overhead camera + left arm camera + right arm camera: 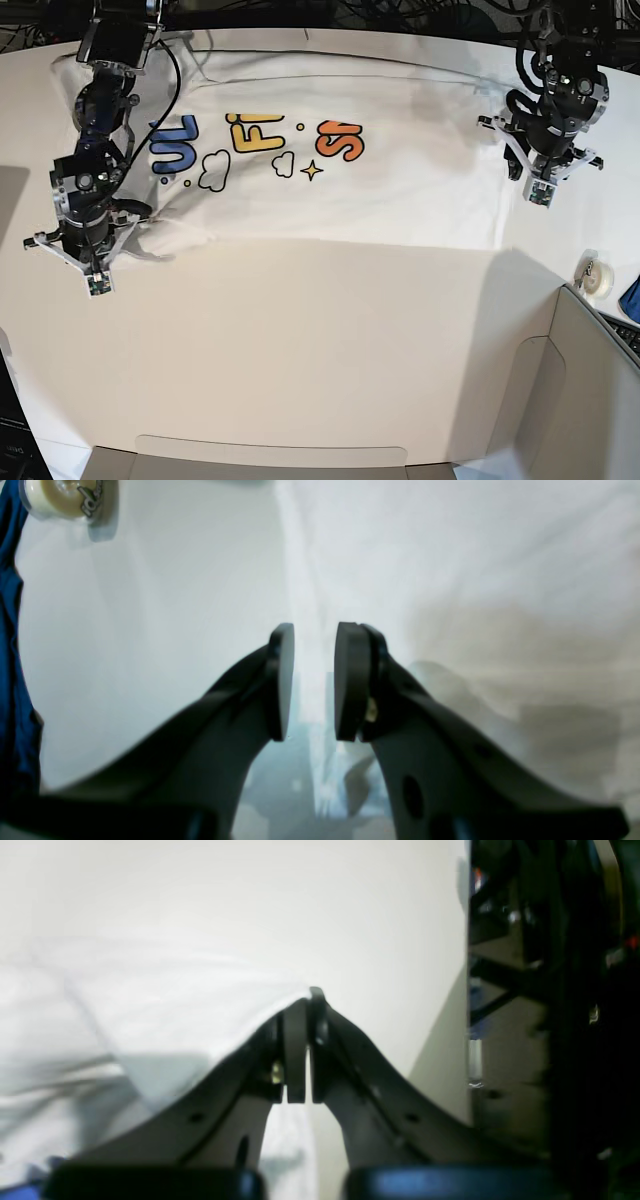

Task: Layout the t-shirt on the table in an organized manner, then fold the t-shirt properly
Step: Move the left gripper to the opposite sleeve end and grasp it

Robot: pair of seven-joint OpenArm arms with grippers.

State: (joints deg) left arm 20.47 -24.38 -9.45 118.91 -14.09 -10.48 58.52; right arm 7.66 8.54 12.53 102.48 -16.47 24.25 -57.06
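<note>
T-shirt (330, 170) spread wide across the upper half of the base view, print side up on the white tabletop (300, 350), blue, yellow and orange lettering showing with little clouds and a star beneath. Over at the left of that view, the right tool (92, 283) sits at the shirt's left edge, where the cloth bunches into a small crumpled fold. From the right wrist camera its pads are pressed together, and the white fabric rises in a peak right up to the tips — it is pinching the t-shirt's edge. Moving across the frame, the shirt body lies fairly flat, a few soft creases near the top hem. On the right, the left tool (540, 196) hovers over the shirt's right edge; the left wrist view shows its pads (282, 680) parted by a narrow gap with a ridge of cloth running below, nothing clamped between them. Lower right, a roll of tape (598, 278) rests near a grey-white box panel (590, 390).
</note>
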